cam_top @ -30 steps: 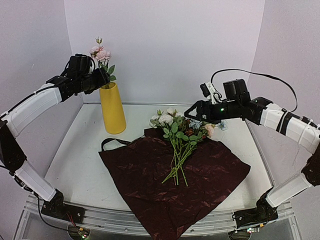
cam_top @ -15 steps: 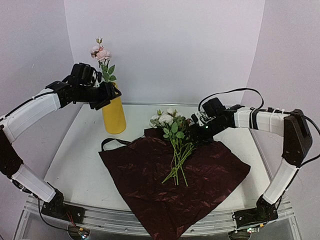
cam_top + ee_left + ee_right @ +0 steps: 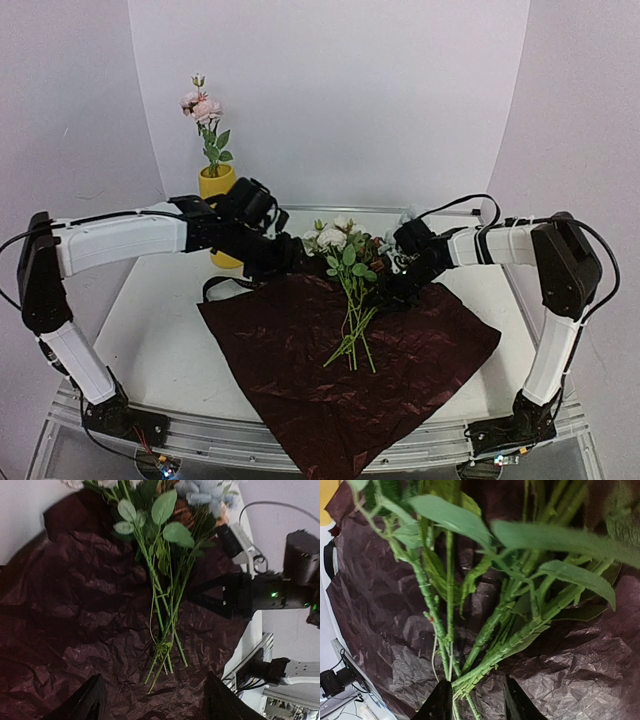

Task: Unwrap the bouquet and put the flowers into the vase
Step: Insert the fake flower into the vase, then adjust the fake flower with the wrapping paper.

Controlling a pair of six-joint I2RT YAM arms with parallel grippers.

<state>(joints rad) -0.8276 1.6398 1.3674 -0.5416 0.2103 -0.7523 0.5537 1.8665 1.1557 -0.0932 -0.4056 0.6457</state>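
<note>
Straddles stems of the flowers [image 3: 350,275], loose on paper [image 3: 300,380] at centre, from 3 o'clock with right gripper [image 3: 476,682]: fingers apart, no clamp evident, low where stems bunch. Holds left gripper [image 3: 154,677] spread, empty, overhead. Leaves vase [image 3: 215,183] at 10 o'clock, awaiting stems.

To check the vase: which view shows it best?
Top external: the vase shows its mouth and flowers, lower part behind the left arm. Right wrist shows only a yellow corner; left wrist, nothing.
</note>
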